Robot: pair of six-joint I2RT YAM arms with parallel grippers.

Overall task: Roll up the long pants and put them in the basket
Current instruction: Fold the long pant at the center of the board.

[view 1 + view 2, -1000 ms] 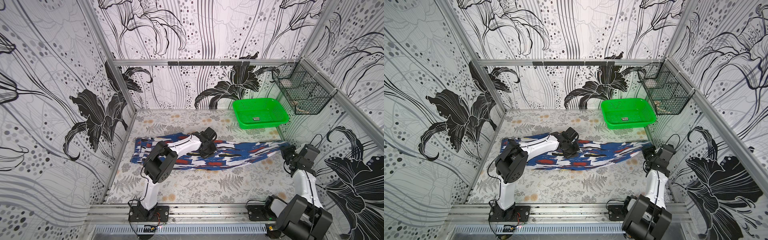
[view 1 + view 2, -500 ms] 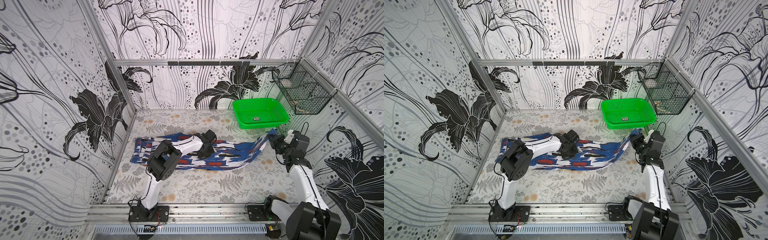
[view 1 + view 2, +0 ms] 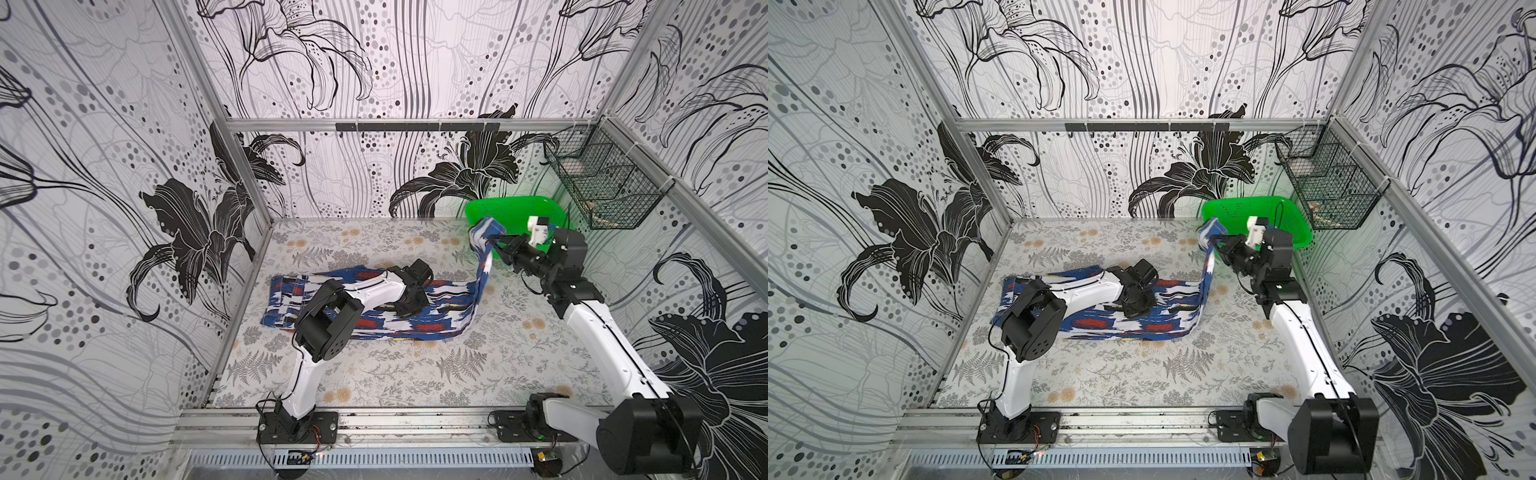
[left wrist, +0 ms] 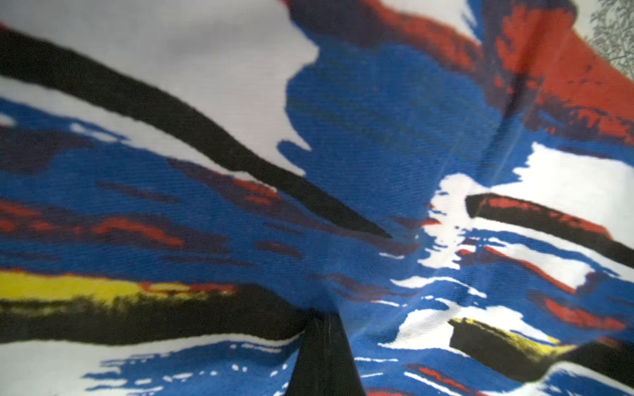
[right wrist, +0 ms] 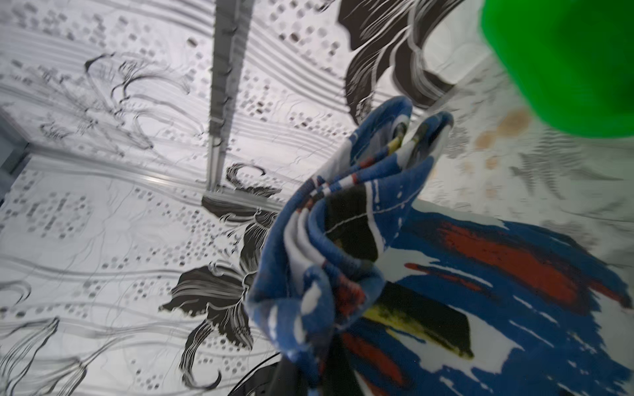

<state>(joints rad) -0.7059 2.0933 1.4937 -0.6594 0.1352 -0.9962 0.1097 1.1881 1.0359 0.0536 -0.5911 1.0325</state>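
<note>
Fern-print tabletop [image 3: 374,365], green tray [image 3: 515,211] behind right fingers [image 3: 502,241] pinching lifted long pants [image 3: 415,325], left fingers [image 4: 322,363] closed atop them

A bright green tray [image 3: 515,206] [image 3: 1246,208] sits at the table's far corner, just behind the jaws of the right gripper [image 3: 493,241]. In the right wrist view its wall [image 5: 566,61] shows as a green blur near those jaws. A black wire basket [image 3: 615,199] hangs on the side wall above and beyond the tray, well apart from the jaws; something pale lies in it, too small to tell. The table cover [image 3: 374,374] is printed with grey ferns and tan flowers, and it spreads below the jaws. The walls [image 3: 104,187] bear black lilies and dots, and a black hook bar [image 3: 415,126] runs along the back rail, well beyond the jaws.
</note>
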